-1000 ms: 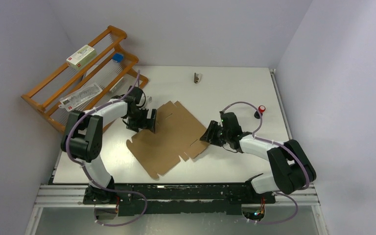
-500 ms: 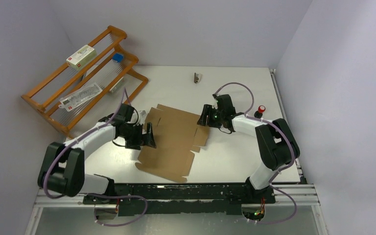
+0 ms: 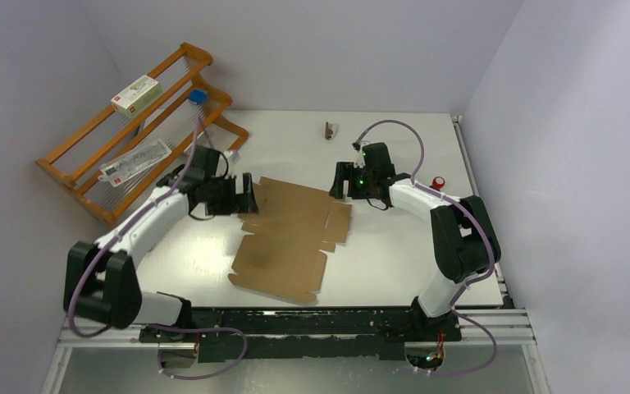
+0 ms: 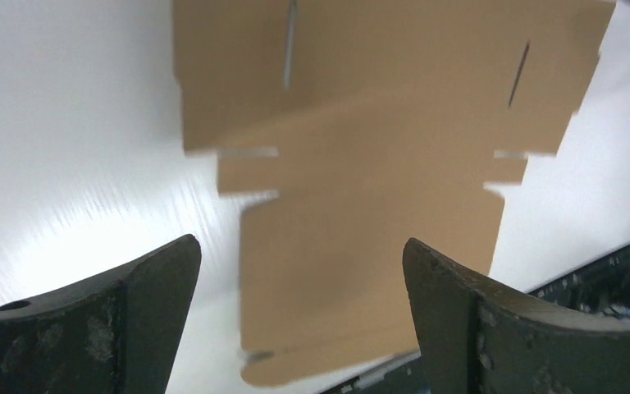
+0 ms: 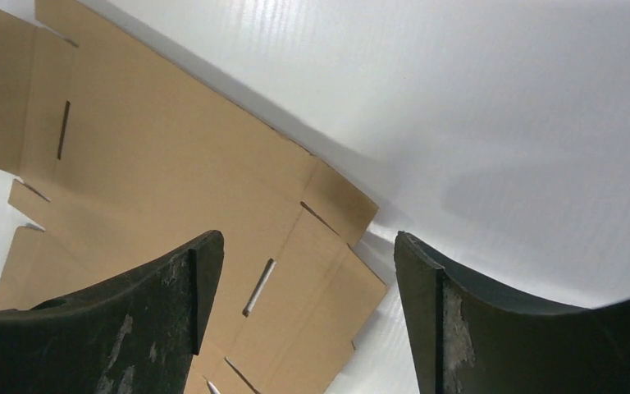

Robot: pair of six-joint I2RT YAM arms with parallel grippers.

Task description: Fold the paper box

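The white desk (image 3: 394,254) shows open surface from the sheet to its right edge and toward its far edge. A flat brown die-cut cardboard sheet with flaps, tabs and slits (image 3: 291,238) lies unfolded mid-desk, reaching close to the near edge. The left hand (image 3: 246,197), fingers spread and gripping nothing, is at the sheet's far left corner. The right hand (image 3: 339,180), likewise spread, is at its far right corner.

Paper box (image 4: 361,164) blurred in left wrist view, top cropped; in right wrist view cropped left and bottom. Left end effector (image 4: 301,245) and right end effector (image 5: 309,238) run off frame bottoms. Small dark item (image 3: 329,130) on far worktop (image 3: 394,131) too small to identify.
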